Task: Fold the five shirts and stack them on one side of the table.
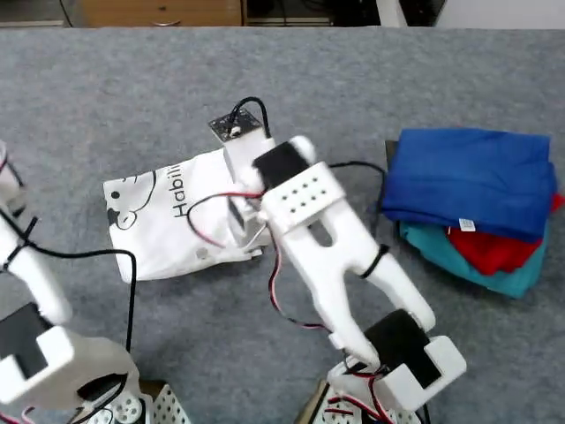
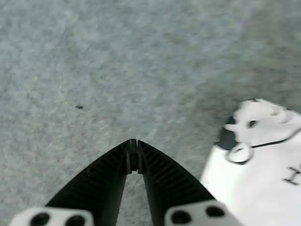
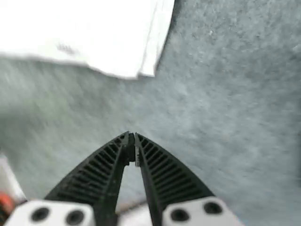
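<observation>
A folded white shirt (image 1: 168,221) with a black print lies left of the table's middle. My right arm (image 1: 305,203) stretches over its right edge. In the right wrist view my right gripper (image 3: 131,142) is shut and empty above the grey surface, with the white shirt's edge (image 3: 94,33) just beyond its tips. My left gripper (image 2: 132,154) is also shut on nothing, and a printed corner of the white shirt (image 2: 256,165) lies off to its side. At the right sits a stack of folded shirts: blue (image 1: 472,177) on top, then red (image 1: 490,247) and teal (image 1: 512,276).
The grey felt table cover (image 1: 124,97) stretches bare across the back and left. My left arm (image 1: 40,291) stands at the front left corner. Black and red cables (image 1: 203,225) trail over the white shirt. A wooden cabinet (image 1: 159,12) stands beyond the far edge.
</observation>
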{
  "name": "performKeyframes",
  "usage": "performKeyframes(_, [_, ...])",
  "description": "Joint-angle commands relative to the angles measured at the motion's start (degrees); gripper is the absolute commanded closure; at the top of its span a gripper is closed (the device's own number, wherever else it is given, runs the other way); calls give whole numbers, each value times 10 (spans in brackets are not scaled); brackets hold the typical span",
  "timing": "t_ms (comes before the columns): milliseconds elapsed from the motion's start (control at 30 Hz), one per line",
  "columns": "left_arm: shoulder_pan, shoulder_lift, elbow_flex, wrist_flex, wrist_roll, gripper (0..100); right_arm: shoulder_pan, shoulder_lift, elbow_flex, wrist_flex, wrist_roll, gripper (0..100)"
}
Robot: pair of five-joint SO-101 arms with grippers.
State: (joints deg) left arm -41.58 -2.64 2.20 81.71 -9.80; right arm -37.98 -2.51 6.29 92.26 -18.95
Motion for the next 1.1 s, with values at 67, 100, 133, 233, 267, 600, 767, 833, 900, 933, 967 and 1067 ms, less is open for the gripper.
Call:
performKeyframes(67, [-75, -73, 150, -96, -51, 980, -28, 71, 2, -131, -169, 882])
performKeyframes(100, [-84, -85, 168, -106, -59, 980, -33, 90, -6, -138, -185, 824])
performKeyframes(133, [-93, -96, 182, -114, -66, 980, -36, 108, -15, -144, -201, 762])
performKeyframes(233, [-115, -124, 212, -133, -76, 980, -49, 156, -58, -153, -248, 639])
performKeyframes(267, [-120, -130, 217, -135, -78, 980, -53, 171, -77, -153, -258, 634])
performKeyframes(600, [-140, -141, 234, -140, -78, 980, -59, 356, -274, -151, -336, 686])
performKeyframes(767, [-140, -143, 234, -140, -78, 980, -59, 436, -328, -150, -337, 687])
performKeyframes(833, [-140, -141, 234, -140, -78, 980, -59, 457, -340, -150, -337, 687])
performKeyframes(900, [-140, -140, 234, -140, -78, 980, -59, 470, -347, -150, -335, 688])
performKeyframes(933, [-139, -140, 234, -140, -78, 980, -59, 475, -349, -150, -334, 688])
performKeyframes(967, [-139, -140, 234, -141, -79, 980, -58, 478, -349, -150, -336, 688])
performKeyframes(1067, [-139, -140, 231, -141, -79, 980, -57, 482, -342, -149, -333, 688])
